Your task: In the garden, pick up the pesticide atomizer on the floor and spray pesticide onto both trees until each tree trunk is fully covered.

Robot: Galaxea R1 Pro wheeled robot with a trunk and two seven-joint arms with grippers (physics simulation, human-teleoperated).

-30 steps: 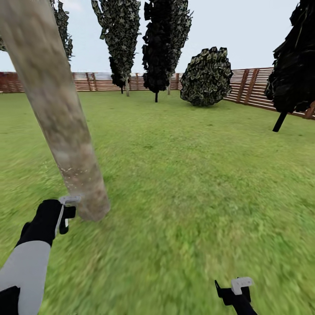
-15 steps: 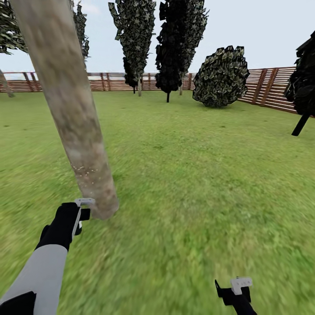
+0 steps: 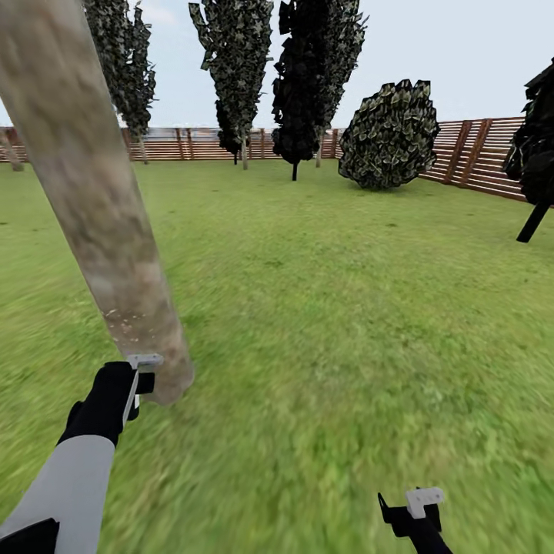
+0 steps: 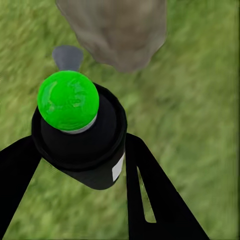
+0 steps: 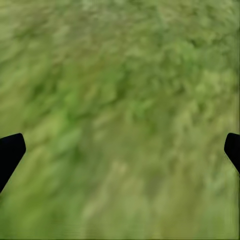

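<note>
The pesticide atomizer (image 4: 80, 135), a dark bottle with a bright green top, sits between the left gripper's fingers (image 4: 155, 195), just beside the base of the mottled grey-brown tree trunk (image 3: 100, 223) on the lawn.

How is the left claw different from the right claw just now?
The left claw is shut on a dark bottle with a green top, close to the pale tree trunk. The right claw is open with nothing between its fingers, hanging over bare grass, away from the trunk. Both have black fingers and point downward.

Left hand (image 4: 80, 150) clamped around something, right hand (image 5: 120, 150) apparently spread wide, both low
</note>
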